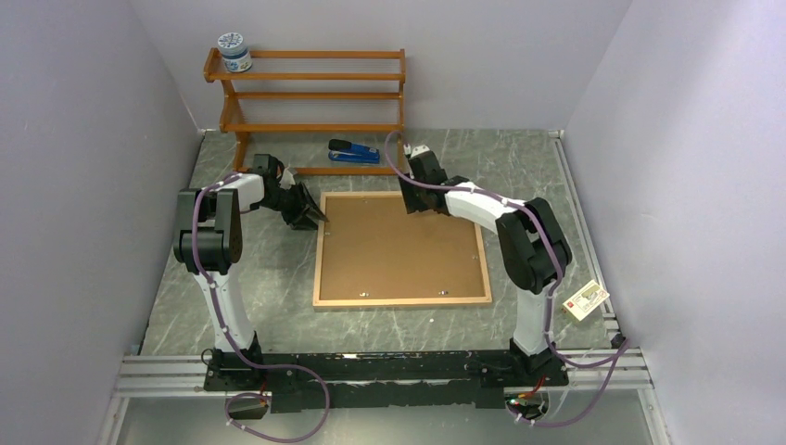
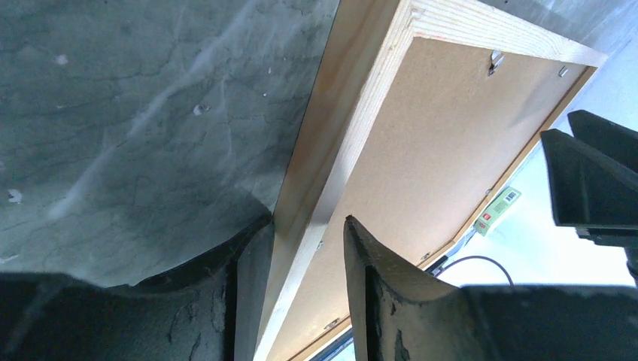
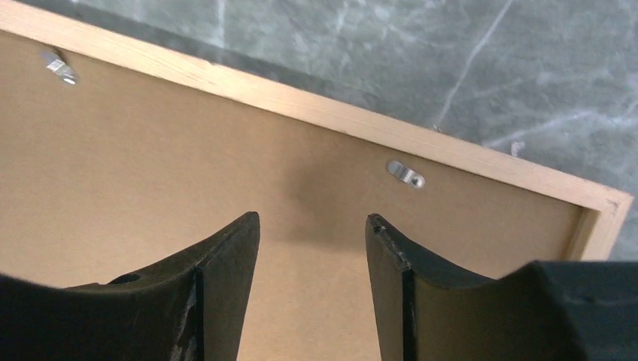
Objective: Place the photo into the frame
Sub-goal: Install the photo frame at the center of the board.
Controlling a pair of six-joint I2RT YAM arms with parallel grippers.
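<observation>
On table (image 1: pixel 278 320): 1 frame (image 1: pixel 399 300), 1 rack (image 1: pixel 315 76).

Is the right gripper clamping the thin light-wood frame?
No, the right gripper stands open over the flat brown backing board, holding nothing.

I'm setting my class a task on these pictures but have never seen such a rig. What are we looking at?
Two robot arms, each ending in a two-finger gripper, are bolted at the table's near edge. The wide picture looks down from above and behind; the other two come from wrist cameras, so the dark shapes there are each arm's own fingers. On the table lies the frame, face down, brown backing board up. Behind stand a wooden rack bearing a jar, and a blue stapler. The left gripper straddles the frame's edge; whether it pinches is unclear. The right gripper hovers open above the backing board, holding nothing.
</observation>
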